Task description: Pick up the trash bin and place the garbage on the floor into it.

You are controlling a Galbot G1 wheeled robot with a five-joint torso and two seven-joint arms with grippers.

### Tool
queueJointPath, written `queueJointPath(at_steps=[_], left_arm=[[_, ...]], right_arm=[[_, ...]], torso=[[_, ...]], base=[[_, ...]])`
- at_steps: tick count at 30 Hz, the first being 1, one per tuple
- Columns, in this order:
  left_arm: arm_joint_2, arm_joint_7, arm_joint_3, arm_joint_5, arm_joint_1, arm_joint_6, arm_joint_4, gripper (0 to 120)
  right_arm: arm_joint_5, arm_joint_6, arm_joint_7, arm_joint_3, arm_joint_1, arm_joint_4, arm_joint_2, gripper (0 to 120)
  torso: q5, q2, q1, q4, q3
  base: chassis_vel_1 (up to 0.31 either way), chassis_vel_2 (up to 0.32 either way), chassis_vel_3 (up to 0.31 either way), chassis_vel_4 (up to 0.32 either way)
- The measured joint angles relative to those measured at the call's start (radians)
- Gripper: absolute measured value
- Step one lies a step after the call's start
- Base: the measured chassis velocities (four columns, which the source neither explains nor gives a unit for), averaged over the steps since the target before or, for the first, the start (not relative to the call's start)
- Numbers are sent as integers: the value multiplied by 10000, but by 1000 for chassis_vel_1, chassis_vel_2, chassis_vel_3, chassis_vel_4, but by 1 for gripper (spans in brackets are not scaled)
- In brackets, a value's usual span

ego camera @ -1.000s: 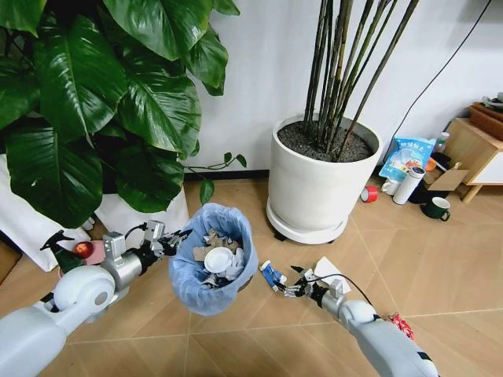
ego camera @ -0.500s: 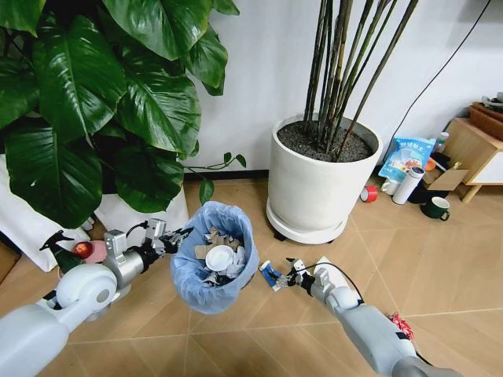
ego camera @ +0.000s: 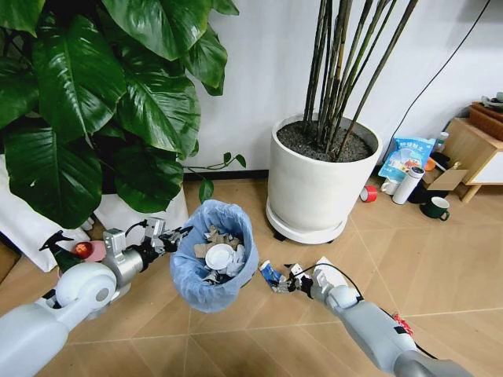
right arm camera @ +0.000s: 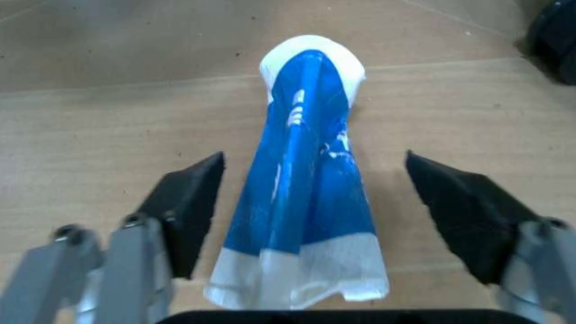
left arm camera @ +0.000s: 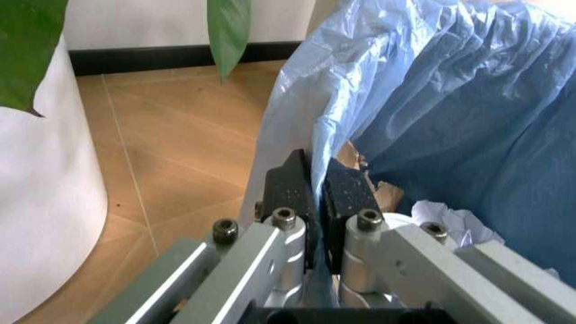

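Observation:
The trash bin [ego camera: 214, 267], lined with a crinkly light blue bag [left arm camera: 432, 101], hangs tilted at the left centre with white paper and a white disc inside. My left gripper [ego camera: 169, 239] is shut on the bag's rim, and its fingers [left arm camera: 290, 185] pinch the plastic. A blue and white packet of garbage [ego camera: 269, 274] lies on the floor just right of the bin. My right gripper [ego camera: 283, 284] is low at the packet and open. Its fingers [right arm camera: 189, 202] stand either side of the packet [right arm camera: 306, 169] without touching it. A white paper piece [ego camera: 326, 272] and a red packet [ego camera: 402, 325] lie farther right.
A large white plant pot [ego camera: 318, 192] stands close behind the packet. A big-leaved plant [ego camera: 102, 102] and its white pot [ego camera: 145, 216] crowd the left. A green spray bottle [ego camera: 78, 250] sits by my left arm. A white tumbler [ego camera: 409, 184], a green mug [ego camera: 436, 208] and a wooden cabinet [ego camera: 471, 149] are at the far right.
My right gripper has moved forward and to the left along the floor, so its open fingers now straddle the blue packet. The left gripper and the bin have hardly moved.

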State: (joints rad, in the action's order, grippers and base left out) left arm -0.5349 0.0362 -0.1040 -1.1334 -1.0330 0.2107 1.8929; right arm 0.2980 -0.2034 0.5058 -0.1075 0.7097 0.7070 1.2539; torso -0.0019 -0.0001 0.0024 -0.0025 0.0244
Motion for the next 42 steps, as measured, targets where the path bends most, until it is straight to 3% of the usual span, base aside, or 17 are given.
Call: queueJointPath(at_steps=[5,13,21,29,34,42], left_arm=[[-21,0,6,-1,0,1,-25,0],[-101,8,49,-1,59,6,-106,0],[-116,20,53,0,56,7,-122,0],[-173,23,53,18,45,7,-127,0],[-169,29,121,68,-34,7,-126,0],[-121,35,563,85,75,19,-261,0]], right_arm=[[-216,-23,6,14,-141,-198,137,59],[-254,-20,0,-118,-231,-306,212,26],[-240,2,-4,-155,-289,-412,273,0],[-182,33,-6,-123,-294,-443,217,0],[761,-9,122,-85,-102,41,-71,0],[2487,-513,1139,655,1012,2281,-1879,0]], torso=[[-1,0,0,0,0],[-1,0,0,-2,0],[-1,0,0,-1,0],[-1,0,0,-1,0],[2,0,0,0,0],[-7,0,-1,-5,-1]], base=[[0,0,0,0],[0,0,0,0],[0,0,0,0],[0,0,0,0],[0,0,0,0],[0,0,0,0]])
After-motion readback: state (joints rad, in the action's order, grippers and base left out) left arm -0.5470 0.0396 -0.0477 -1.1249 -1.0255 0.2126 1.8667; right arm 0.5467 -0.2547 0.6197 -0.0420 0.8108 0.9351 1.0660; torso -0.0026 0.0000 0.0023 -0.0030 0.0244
